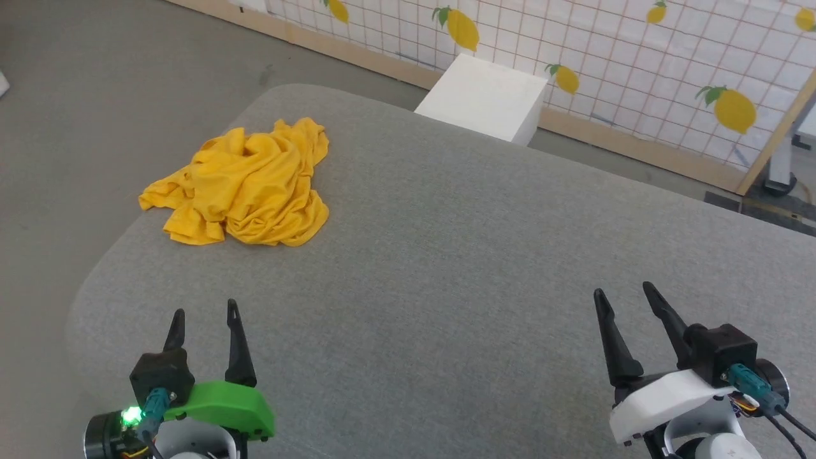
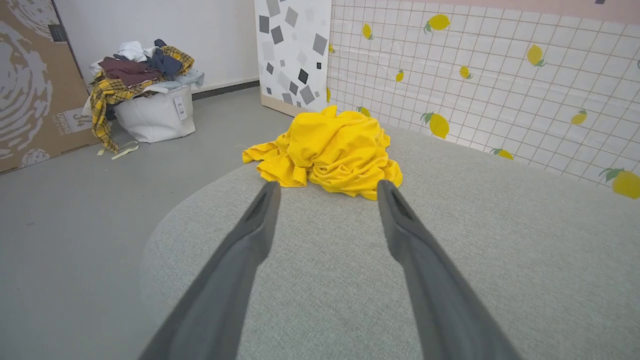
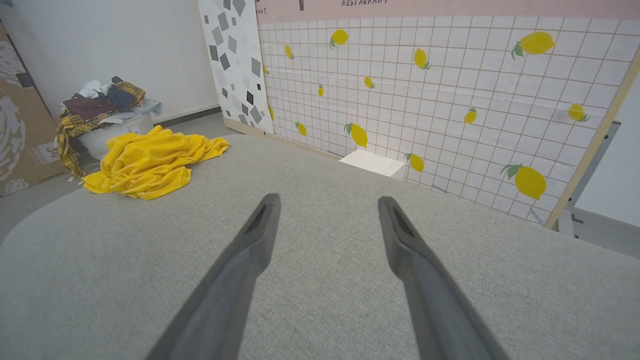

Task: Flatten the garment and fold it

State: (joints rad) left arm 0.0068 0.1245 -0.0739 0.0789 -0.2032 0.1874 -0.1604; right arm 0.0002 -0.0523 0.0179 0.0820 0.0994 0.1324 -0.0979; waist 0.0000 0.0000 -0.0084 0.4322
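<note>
My left claw (image 1: pixel 205 308) and right claw (image 1: pixel 623 289) are spread and empty. The garment (image 1: pixel 239 185) lies crumpled ahead of the left claw, not yet flattened or folded.

Garment (image 1: pixel 239 185): plain bright yellow, no print showing.
Table (image 1: pixel 446 274): pale heathered grey.
Wall panel (image 1: pixel 612 44): white, pink grid lines, yellow lemons with green leaves.
Box (image 1: pixel 488 95): white.
Left gripper (image 1: pixel 205 308): black, green cover.
Right gripper (image 1: pixel 623 290): black, white cover.
Screen (image 2: pixel 292 45): white, scattered grey and black squares.
</note>
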